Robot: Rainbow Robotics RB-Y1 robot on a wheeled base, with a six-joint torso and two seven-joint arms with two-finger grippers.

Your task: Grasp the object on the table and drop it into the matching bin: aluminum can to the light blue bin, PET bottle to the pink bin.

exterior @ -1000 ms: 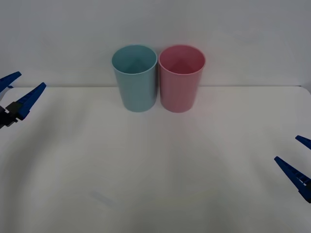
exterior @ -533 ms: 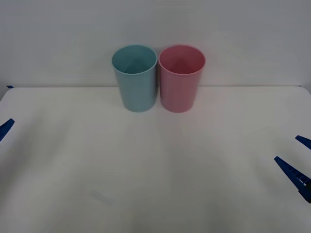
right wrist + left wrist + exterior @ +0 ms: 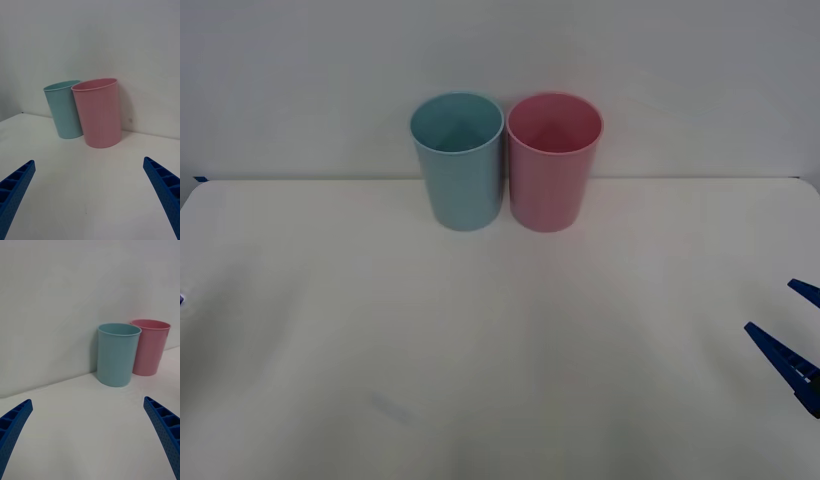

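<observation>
Two plastic bins stand on a white tabletop

A tall pale teal-blue cup-shaped bin (image 3: pixel 458 160) stands just left of its pink twin (image 3: pixel 553 161) at the wide white table's (image 3: pixel 500 350) far edge; the right gripper's (image 3: pixel 798 335) blue fingers sit spread at the near right.

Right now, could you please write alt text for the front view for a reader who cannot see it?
Two tall cup-shaped bins stand side by side at the far edge of a white table, the light blue bin on the left and the pink bin on the right. The right end effector, blue fingers open, sits at the right edge.
</observation>
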